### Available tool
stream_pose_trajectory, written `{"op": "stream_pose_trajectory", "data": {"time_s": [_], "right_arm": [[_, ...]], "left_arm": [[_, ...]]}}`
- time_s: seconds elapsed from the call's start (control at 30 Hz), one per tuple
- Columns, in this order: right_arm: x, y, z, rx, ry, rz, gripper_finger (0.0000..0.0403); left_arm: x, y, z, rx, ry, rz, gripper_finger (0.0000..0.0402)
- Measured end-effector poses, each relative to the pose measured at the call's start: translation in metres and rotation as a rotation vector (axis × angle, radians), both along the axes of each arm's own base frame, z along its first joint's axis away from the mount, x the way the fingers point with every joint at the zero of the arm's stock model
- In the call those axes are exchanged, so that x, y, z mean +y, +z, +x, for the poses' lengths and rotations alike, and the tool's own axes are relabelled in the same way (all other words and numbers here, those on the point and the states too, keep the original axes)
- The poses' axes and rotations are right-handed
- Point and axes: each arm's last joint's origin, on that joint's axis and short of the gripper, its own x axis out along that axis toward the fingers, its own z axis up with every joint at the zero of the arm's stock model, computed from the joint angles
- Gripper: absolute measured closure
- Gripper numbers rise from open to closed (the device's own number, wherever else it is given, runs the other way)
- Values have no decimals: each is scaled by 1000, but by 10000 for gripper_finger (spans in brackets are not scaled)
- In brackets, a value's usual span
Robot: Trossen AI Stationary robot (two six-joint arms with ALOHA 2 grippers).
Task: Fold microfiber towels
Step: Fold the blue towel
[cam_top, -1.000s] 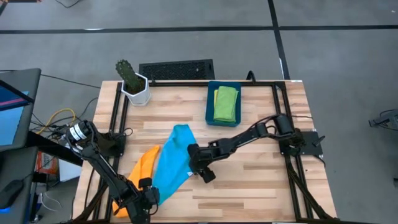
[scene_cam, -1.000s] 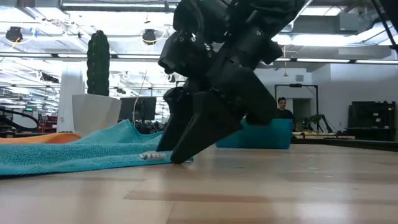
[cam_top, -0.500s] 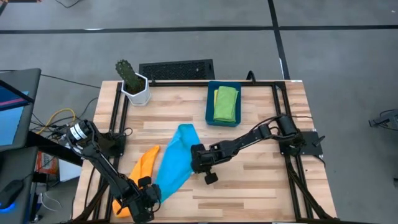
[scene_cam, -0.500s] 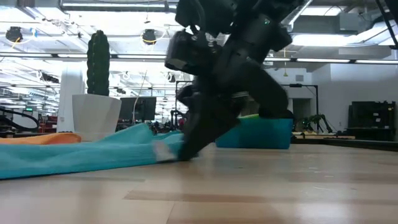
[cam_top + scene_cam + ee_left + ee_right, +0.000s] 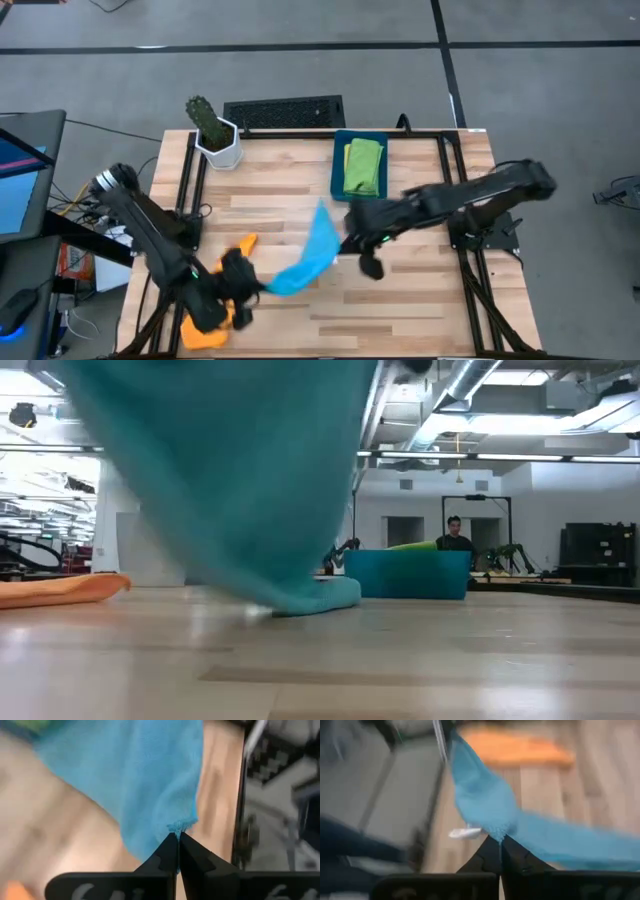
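Note:
A light blue microfiber towel [image 5: 312,252] hangs in the air between my two grippers over the middle of the table. My left gripper [image 5: 258,284] is shut on its near end and my right gripper [image 5: 343,243] on its far right end. In the low view the blue towel's sagging lower fold [image 5: 318,598] rests on the table. An orange towel [image 5: 212,325] lies bunched at the near left, partly under my left arm. A green towel [image 5: 363,165] lies folded in the dark blue bin [image 5: 338,186]. My left gripper pinches a corner of the blue towel [image 5: 176,826] between its two fingertips, which slant downward. The cloth spreads away from the fingers, lifted off the table there. My right gripper pinches another corner of the blue towel [image 5: 496,831] between its fingertips, beside a small white tag [image 5: 465,833], slanting down from the table's right. The cloth runs off from that corner toward my left gripper.
A potted cactus [image 5: 212,132] stands at the far left corner. Black frame rails [image 5: 187,180] run along the left and right table edges. Bare wood [image 5: 400,310] lies at the near right. In the low view a person [image 5: 455,536] stands in the room behind the table.
My right gripper has taken hold of the blue towel's right edge on the table, then risen toward the right edge. My left gripper has risen too, mainly toward the far side. The blue towel, flat before, is lifted between them, with only its lower fold on the table.

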Motion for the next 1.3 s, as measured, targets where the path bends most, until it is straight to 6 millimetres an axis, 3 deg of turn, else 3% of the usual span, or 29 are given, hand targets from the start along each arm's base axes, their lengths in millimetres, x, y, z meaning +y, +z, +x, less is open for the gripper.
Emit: {"op": "stream_pose_trajectory", "data": {"time_s": [0.17,0.3,0.5,0.67,0.8,0.97,1.1,1.3], "right_arm": [[-24,41,-36,-167,-255,-102,384],[-52,61,-56,-245,-438,-227,392],[-84,68,-63,-267,-606,-282,380],[-84,75,-64,-334,-603,-272,390],[-76,78,-68,-351,-569,-268,382],[-57,73,-70,-308,-502,-228,378],[-28,57,-70,-209,-419,-159,384],[32,13,-61,-64,-317,-62,367]], "left_arm": [[51,46,-13,-75,54,140,401],[97,64,-26,-52,119,248,401],[150,84,-37,-63,178,393,401],[171,116,-45,-204,178,378,401],[173,128,-50,-219,116,355,401],[161,119,-44,-174,4,212,401],[134,90,-24,-41,-109,96,401],[75,36,4,163,-203,-2,401]]}}
